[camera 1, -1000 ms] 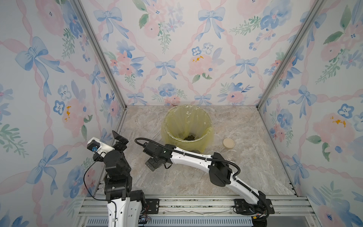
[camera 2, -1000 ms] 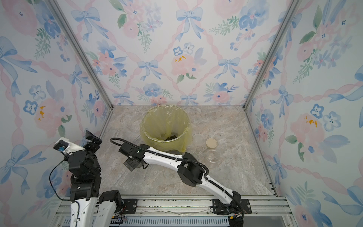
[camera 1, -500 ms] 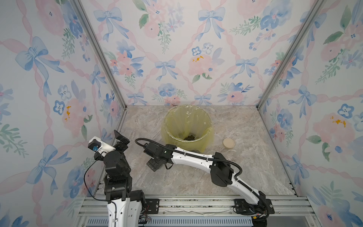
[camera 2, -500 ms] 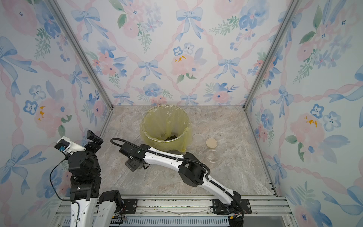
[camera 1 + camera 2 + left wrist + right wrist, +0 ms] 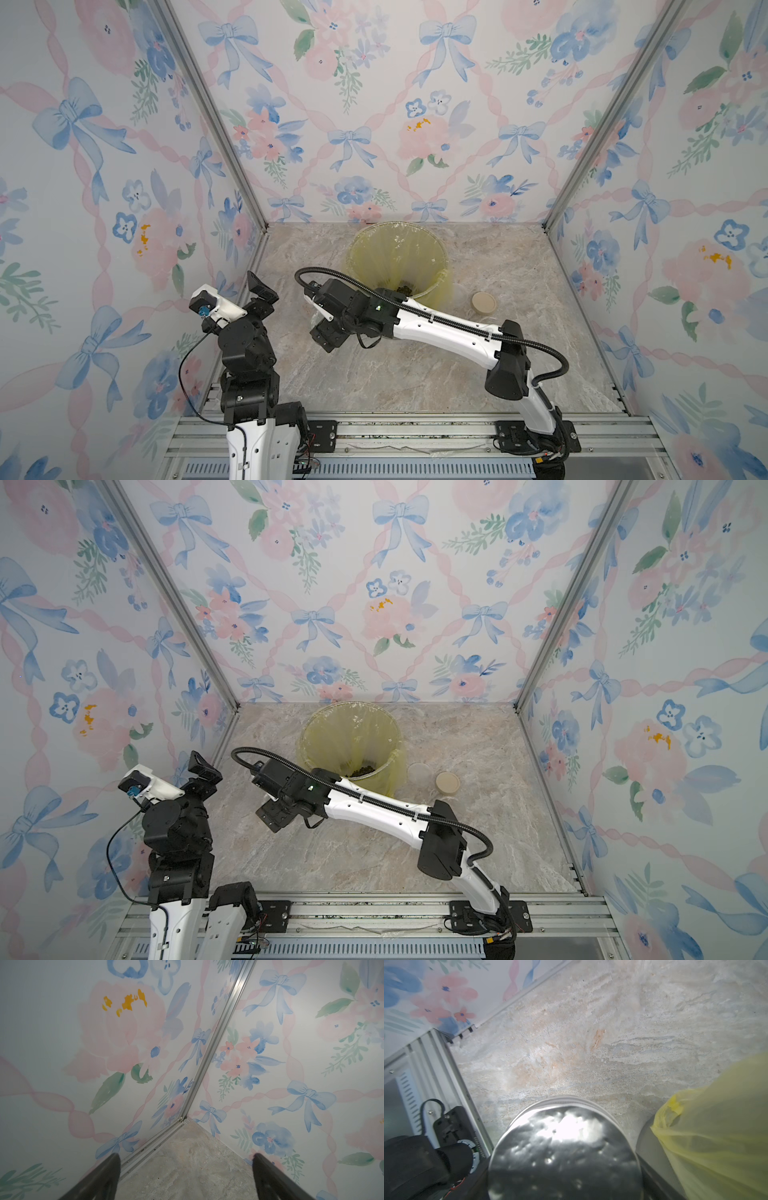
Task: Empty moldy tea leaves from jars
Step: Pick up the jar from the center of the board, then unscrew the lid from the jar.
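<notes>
Black fingers of the left gripper stand wide apart with nothing between them. Further in, the right gripper is clamped on a clear jar, which is nearly hidden under the wrist in both top views; glare masks its contents. Its long axis runs along the fingers, banded end toward the marble table. Beyond, moldy tea leaves lie in the yellow-lined bin.

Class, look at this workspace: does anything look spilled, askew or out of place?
Nothing looks spilled or damaged. The tea leaves lie inside the bin. Only the tan lid sits loose on the table, beside an open clear jar.
</notes>
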`<state>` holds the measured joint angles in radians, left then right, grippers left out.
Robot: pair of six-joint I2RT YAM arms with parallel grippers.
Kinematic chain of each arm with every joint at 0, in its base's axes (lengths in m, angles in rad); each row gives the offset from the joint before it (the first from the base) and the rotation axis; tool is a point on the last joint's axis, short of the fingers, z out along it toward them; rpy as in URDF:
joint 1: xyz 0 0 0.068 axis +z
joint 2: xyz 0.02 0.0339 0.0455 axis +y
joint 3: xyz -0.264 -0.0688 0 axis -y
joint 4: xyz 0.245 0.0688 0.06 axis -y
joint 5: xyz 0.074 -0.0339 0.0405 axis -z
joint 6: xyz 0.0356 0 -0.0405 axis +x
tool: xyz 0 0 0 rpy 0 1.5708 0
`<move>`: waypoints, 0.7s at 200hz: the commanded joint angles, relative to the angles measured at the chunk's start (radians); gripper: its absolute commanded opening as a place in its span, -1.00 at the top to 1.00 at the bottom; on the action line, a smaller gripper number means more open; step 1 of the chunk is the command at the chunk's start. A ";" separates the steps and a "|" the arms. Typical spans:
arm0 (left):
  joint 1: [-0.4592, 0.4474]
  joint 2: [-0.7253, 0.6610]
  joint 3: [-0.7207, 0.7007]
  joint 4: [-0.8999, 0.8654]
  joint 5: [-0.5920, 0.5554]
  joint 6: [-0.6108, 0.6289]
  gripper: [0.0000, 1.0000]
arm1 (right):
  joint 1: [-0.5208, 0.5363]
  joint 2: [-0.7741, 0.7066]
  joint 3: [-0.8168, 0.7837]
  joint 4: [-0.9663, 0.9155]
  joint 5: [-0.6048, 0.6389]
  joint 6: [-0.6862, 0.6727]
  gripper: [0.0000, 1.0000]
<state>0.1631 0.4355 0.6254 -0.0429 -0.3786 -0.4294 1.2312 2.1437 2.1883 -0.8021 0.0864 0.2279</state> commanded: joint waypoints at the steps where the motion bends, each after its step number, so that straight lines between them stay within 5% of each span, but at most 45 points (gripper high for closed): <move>1: -0.013 0.006 -0.011 0.082 0.116 0.045 -0.96 | 0.007 -0.090 -0.024 -0.019 -0.043 0.008 -0.74; 77: -0.086 0.055 0.007 0.305 0.653 0.080 -0.96 | -0.085 -0.409 -0.270 0.036 -0.169 0.056 -0.73; 140: -0.240 0.144 0.088 0.379 0.954 0.138 -0.96 | -0.192 -0.659 -0.416 0.066 -0.273 0.111 -0.72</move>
<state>-0.0212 0.5625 0.6609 0.2569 0.3954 -0.3393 1.0718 1.5631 1.8019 -0.7654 -0.1257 0.3073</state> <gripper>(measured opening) 0.983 0.859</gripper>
